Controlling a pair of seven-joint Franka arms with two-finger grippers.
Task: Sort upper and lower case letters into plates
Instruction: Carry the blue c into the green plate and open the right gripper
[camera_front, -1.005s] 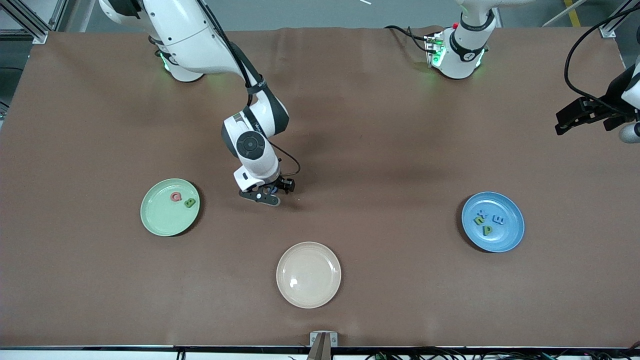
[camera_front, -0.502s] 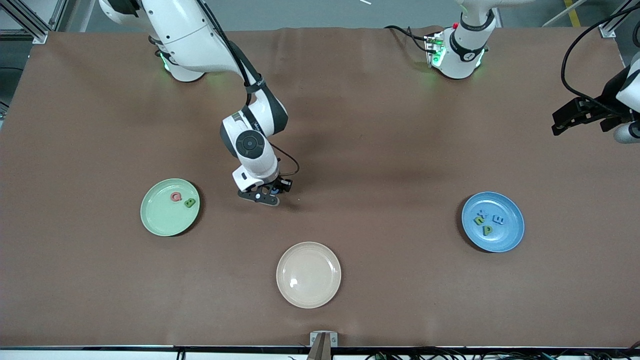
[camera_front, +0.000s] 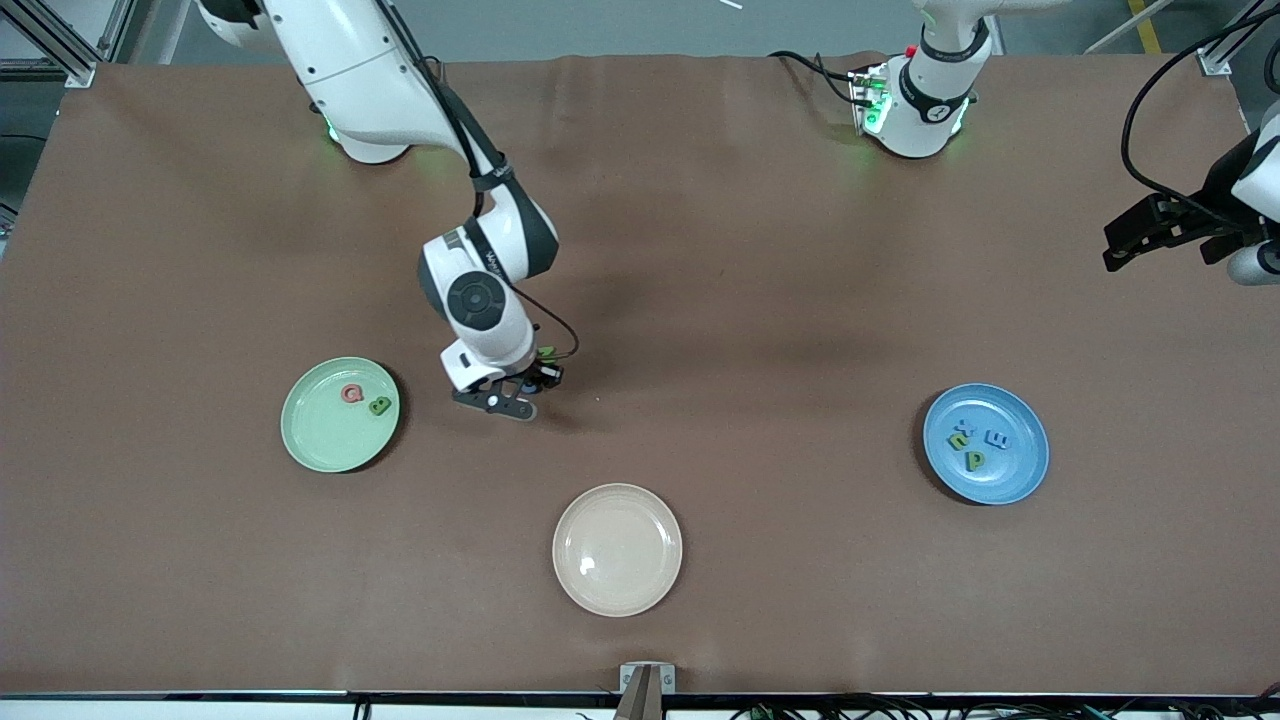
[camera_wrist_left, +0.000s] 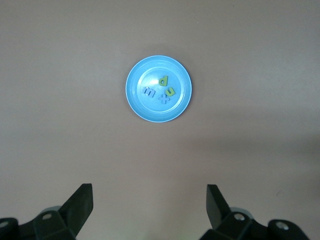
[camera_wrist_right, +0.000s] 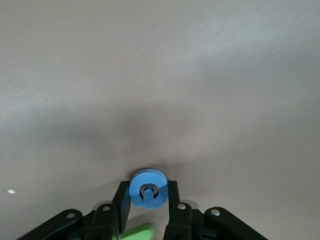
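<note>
Two letters lie in the green plate, four in the blue plate. The right gripper, over the worktop between the plates, clamps a blue letter; the left gripper waits wide open, empty.

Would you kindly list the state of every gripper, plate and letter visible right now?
right gripper: shut on blue letter, above bare table
left gripper: open, waiting
green plate: holds two letters
blue plate: holds four letters
beige plate: empty
</note>
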